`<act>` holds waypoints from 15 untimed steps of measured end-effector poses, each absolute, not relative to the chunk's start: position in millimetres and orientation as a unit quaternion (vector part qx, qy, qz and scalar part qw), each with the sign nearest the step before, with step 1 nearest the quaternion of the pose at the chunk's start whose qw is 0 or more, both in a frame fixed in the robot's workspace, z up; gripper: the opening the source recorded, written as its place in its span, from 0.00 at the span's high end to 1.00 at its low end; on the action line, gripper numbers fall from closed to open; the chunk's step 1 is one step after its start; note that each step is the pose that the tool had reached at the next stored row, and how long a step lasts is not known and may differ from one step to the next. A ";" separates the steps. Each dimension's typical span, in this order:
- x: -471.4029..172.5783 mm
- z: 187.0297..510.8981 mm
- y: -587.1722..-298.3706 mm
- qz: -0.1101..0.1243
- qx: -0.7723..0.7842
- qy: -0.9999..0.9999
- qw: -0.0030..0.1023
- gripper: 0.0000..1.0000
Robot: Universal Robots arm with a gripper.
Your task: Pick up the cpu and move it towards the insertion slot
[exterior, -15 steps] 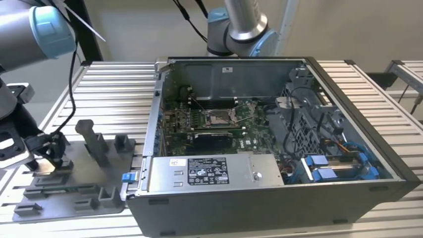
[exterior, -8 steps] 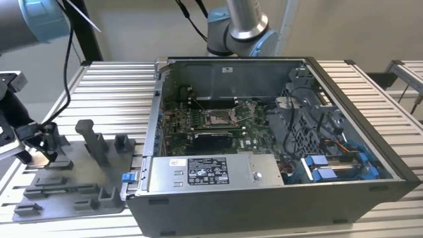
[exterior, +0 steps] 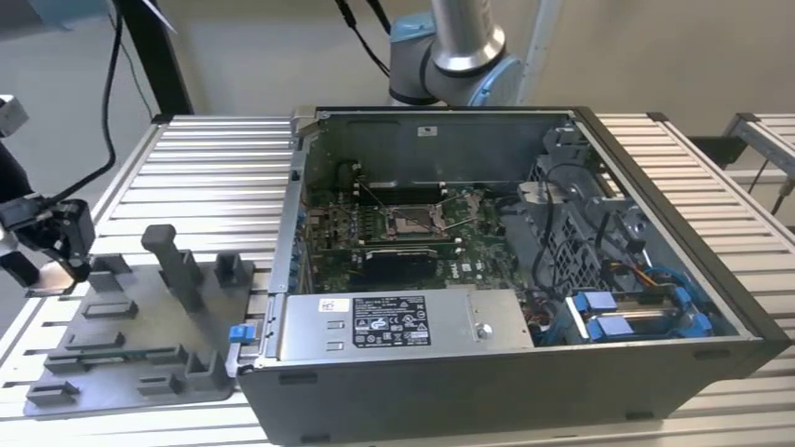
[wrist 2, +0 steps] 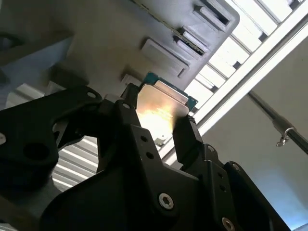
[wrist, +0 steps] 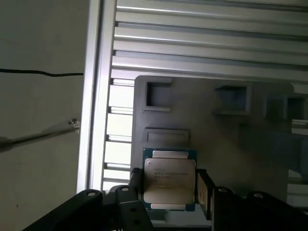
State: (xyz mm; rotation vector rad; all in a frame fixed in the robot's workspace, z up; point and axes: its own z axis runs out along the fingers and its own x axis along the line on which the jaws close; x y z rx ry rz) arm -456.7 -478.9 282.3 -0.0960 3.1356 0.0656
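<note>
Cpu (wrist: pixel 169 179) in the grasp. In both wrist views we see the black fingers (wrist: pixel 202 191) clenched on two opposite edges of it. Its pale silver lid faces the first wrist camera, with a thin green rim showing round the lid. In the second wrist view the lid throws back a bright glare.

Behind the cpu lies the grey plastic tray (wrist: pixel 226 139), with shallow rectangular pockets. The slatted aluminium bench (exterior: pixel 205 154) runs beyond it. Whether the cpu touches the tray or hangs clear of it, we cannot tell.

Exterior view: the fingers sit at the tray's ten o'clock corner, at nine o'clock from the open computer case (exterior: pixel 497 382). Insertion slot (exterior: pixel 416 220) lies inside that case on the green circuit board (exterior: pixel 470 268), a silver frame round a brownish centre, thin wire lever beside it. We note the slot at three o'clock from the cpu, well apart, the case wall between them. Robot arm (exterior: pixel 463 42) stands at twelve o'clock, behind the case.
</note>
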 end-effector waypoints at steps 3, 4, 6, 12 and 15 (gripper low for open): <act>-456.8 295.9 -478.9 0.021 -0.031 0.999 0.002 1.00; -456.7 300.7 -478.9 0.021 -0.031 0.999 0.002 1.00; -456.7 309.6 -478.9 0.021 -0.031 0.999 0.002 1.00; -456.7 336.8 -478.9 0.021 -0.031 0.999 0.002 1.00; -456.8 350.6 -478.9 0.021 -0.031 0.999 0.002 1.00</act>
